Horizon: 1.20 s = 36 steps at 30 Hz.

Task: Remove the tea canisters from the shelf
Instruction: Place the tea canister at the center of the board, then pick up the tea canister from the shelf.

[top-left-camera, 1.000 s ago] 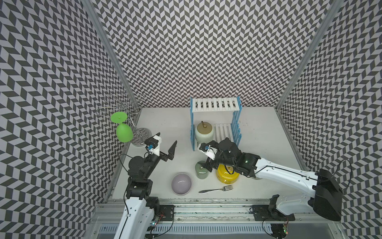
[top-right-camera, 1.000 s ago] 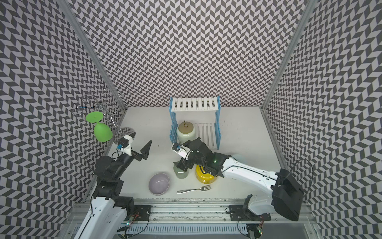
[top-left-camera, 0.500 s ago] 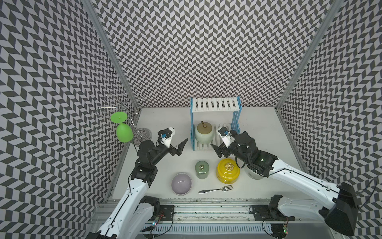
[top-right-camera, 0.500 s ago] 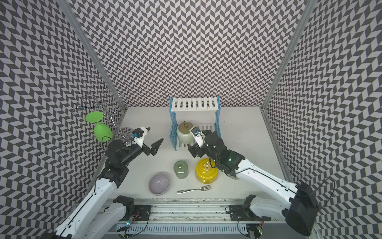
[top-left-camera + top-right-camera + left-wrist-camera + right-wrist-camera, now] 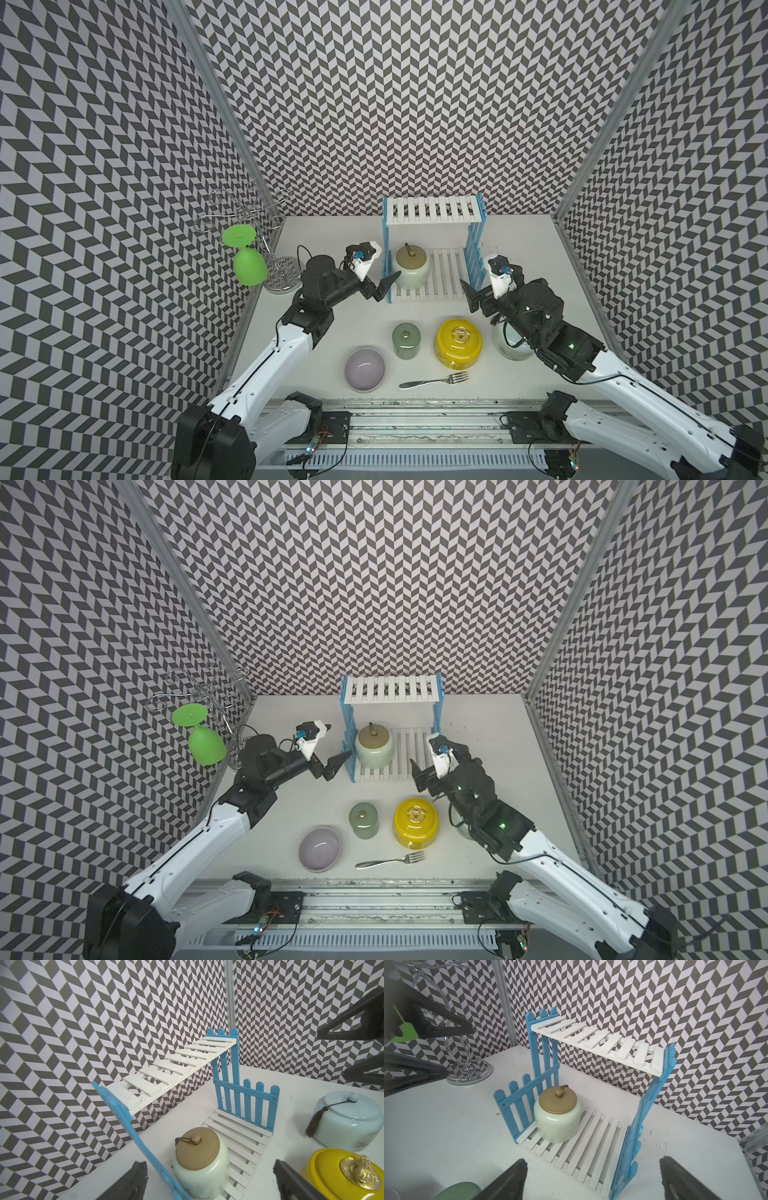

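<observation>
**Both grippers swung forward to the shelf (image 5: 432,210)**

Three jars are already set down on the table in front: green jar (image 5: 406,340), yellow jar (image 5: 458,343), pale blue jar (image 5: 349,1122). Behind them, the left gripper (image 5: 384,286) and right gripper (image 5: 469,296) are held wide and empty. One cream jar (image 5: 412,268) is left on the lower tier, against the left fence; open room is seen to its right.

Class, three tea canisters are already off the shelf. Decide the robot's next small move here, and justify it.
Probably ease the open left gripper forward over the lower tier of the shelf toward the cream canister, the only one on it. That wrist's view has the canister ahead, beside the blue fence side, while the open right gripper is moving away to the right.
</observation>
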{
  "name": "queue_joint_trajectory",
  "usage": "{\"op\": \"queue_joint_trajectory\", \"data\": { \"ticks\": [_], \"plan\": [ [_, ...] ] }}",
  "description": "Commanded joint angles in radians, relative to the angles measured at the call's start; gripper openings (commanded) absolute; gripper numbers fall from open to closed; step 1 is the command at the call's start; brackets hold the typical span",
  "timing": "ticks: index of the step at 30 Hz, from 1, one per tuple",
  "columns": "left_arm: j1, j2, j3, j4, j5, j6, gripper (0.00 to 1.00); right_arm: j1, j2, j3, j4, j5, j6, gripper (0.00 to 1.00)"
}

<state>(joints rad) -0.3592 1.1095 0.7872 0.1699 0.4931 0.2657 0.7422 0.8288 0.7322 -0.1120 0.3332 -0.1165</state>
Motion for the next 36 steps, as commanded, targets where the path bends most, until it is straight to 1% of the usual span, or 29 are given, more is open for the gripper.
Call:
{"op": "queue_joint_trajectory", "data": {
  "ticks": [1,4,6,13,16,20,25,30,36],
  "plan": [
    [-0.030,0.071,0.066,-0.015,0.011,0.034,0.98,-0.004,-0.069,-0.049,0.033,0.067,-0.027,0.99],
    [-0.048,0.145,0.111,-0.009,0.001,0.033,0.97,-0.004,-0.125,-0.095,0.058,0.114,-0.025,0.99],
    [-0.058,0.184,0.131,0.010,0.001,0.029,0.96,-0.004,-0.152,-0.127,0.072,0.122,-0.040,0.99],
    [-0.091,0.304,0.200,0.024,-0.050,0.031,0.96,-0.004,-0.195,-0.181,0.142,0.185,-0.040,1.00],
    [-0.106,0.352,0.226,0.029,-0.083,0.012,0.96,-0.007,-0.198,-0.194,0.158,0.187,-0.045,1.00],
    [-0.123,0.416,0.257,0.044,-0.132,-0.026,0.94,-0.007,-0.218,-0.215,0.174,0.232,-0.061,0.99],
    [-0.154,0.487,0.283,0.084,-0.232,-0.063,0.92,-0.012,-0.257,-0.233,0.193,0.294,-0.074,1.00],
    [-0.177,0.547,0.318,0.099,-0.287,-0.049,0.88,-0.024,-0.286,-0.246,0.213,0.297,-0.078,1.00],
    [-0.184,0.597,0.343,0.125,-0.306,-0.035,0.83,-0.029,-0.293,-0.251,0.216,0.282,-0.075,1.00]
  ]
}}
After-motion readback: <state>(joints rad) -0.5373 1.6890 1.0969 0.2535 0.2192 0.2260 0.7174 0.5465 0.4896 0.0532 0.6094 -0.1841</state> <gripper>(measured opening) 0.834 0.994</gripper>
